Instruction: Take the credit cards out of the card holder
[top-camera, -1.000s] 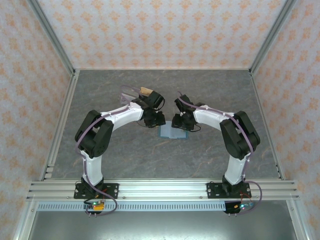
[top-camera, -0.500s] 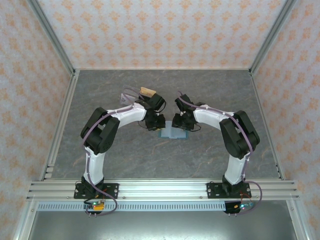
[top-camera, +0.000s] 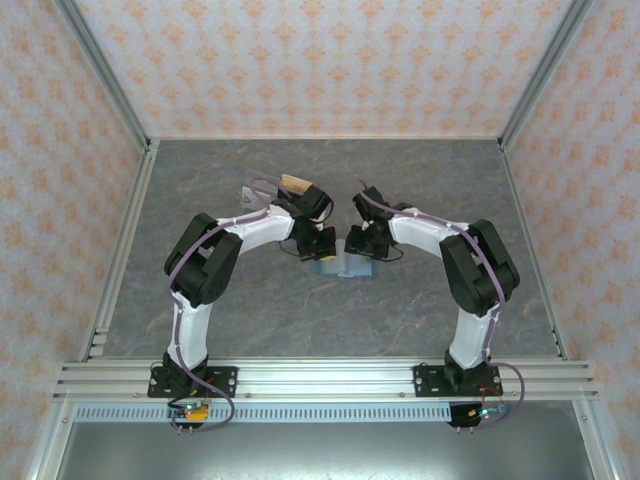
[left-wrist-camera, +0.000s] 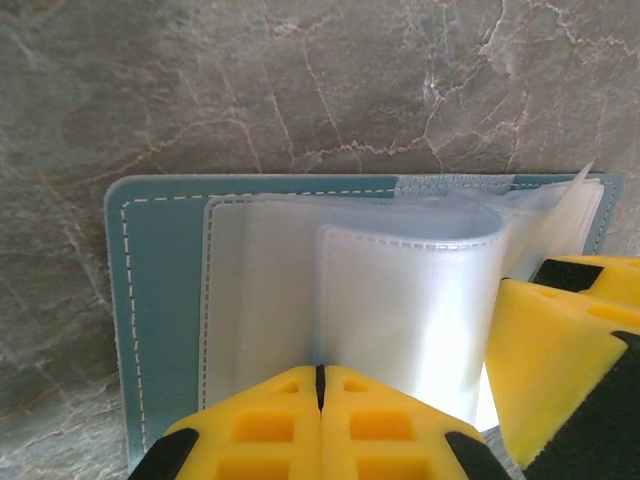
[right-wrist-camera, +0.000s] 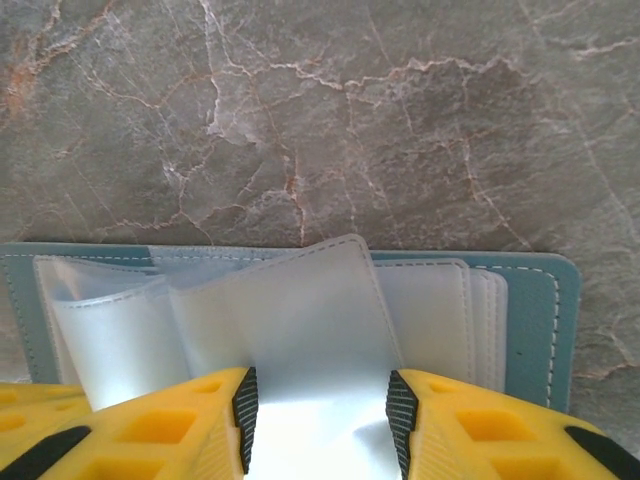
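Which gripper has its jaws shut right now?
The left gripper: its yellow jaws meet with no gap at the card holder. The right gripper has jaws standing apart, a clear sleeve between them.

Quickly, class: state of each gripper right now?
Left gripper: closed, low over the card holder; whether it pinches a clear sleeve cannot be told.
Right gripper: open, a clear sleeve between its fingers.

The card holder (top-camera: 345, 267) lies mid-frame on the table (top-camera: 250, 300). The left gripper (top-camera: 322, 243) is over its upper left, the right gripper (top-camera: 357, 243) over its upper right. A clear tray (top-camera: 258, 187) lies further upper left.
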